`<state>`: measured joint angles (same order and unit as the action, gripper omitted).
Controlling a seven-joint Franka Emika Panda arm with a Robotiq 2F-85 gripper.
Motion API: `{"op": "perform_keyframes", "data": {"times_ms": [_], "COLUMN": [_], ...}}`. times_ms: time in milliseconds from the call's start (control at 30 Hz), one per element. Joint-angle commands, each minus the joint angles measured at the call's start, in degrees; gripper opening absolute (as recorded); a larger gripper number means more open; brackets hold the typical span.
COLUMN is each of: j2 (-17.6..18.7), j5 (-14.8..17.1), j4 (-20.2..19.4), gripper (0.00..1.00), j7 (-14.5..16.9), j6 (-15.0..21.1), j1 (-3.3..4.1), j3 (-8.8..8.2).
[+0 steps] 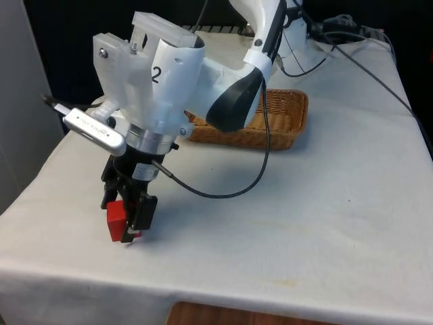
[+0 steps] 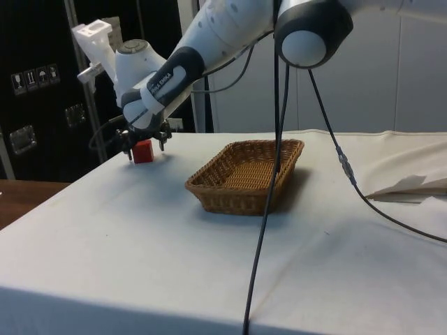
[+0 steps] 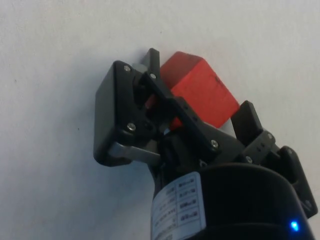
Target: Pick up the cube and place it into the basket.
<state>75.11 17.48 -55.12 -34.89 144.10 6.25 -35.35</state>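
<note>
A red cube [image 1: 116, 221] sits low over the white cloth near the table's front corner at the front view's left. My gripper [image 1: 126, 229] points down at it, with the black fingers [image 3: 248, 116] on opposite sides, open around the cube [image 3: 200, 87]. From the side view the cube [image 2: 143, 151] rests on the cloth between the fingertips of the gripper [image 2: 145, 148]. The woven wicker basket [image 1: 295, 101] stands farther back toward the table's middle, with nothing in it [image 2: 209, 185].
A black cable [image 1: 223, 194] loops from the wrist down across the cloth between the cube and the basket. More cables [image 1: 379, 78] trail over the far corner at the front view's right. The table's edge runs close in front of the cube.
</note>
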Motion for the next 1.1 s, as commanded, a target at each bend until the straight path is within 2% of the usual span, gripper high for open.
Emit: {"op": "perform_keyframes", "data": {"times_ms": [0,200,233,267,433,467,500,533,600,633,733,767,800,1067], "j2": [0.5,0.5,0.1,0.5,0.6,0.6,0.1,0.6,0.6,0.6,0.6,0.1,0.6,0.1], "j5": [-0.1,0.0,0.0,0.0,0.1,0.1,0.0,0.1,0.1,0.1,0.1,0.0,0.1,0.0], "j4": [1.1,1.1,0.3,1.1,1.3,1.4,0.3,1.4,1.4,1.4,1.5,0.4,1.5,1.3], "gripper": [1.00,1.00,1.00,1.00,1.00,0.97,0.84,0.84,0.60,0.38,0.06,0.02,0.02,0.03], "j7": [-0.5,-0.4,-0.1,-0.3,-0.4,-0.4,-0.1,-0.4,-0.4,-0.4,-0.4,-0.1,-0.4,-0.1], "j6": [-0.6,-0.6,-0.1,-0.5,-0.6,-0.6,-0.1,-0.6,-0.6,-0.6,-0.6,-0.1,-0.6,-0.7], "j1": [-0.17,-0.29,0.00,-0.34,-0.46,-0.46,-0.11,-0.46,-0.52,-0.52,-0.52,-0.17,-0.52,-0.46], "j3": [-0.23,-0.34,-0.23,-0.34,-0.52,-0.52,-0.52,-0.52,-0.52,-0.57,-0.57,-0.57,-0.57,-0.69]}}
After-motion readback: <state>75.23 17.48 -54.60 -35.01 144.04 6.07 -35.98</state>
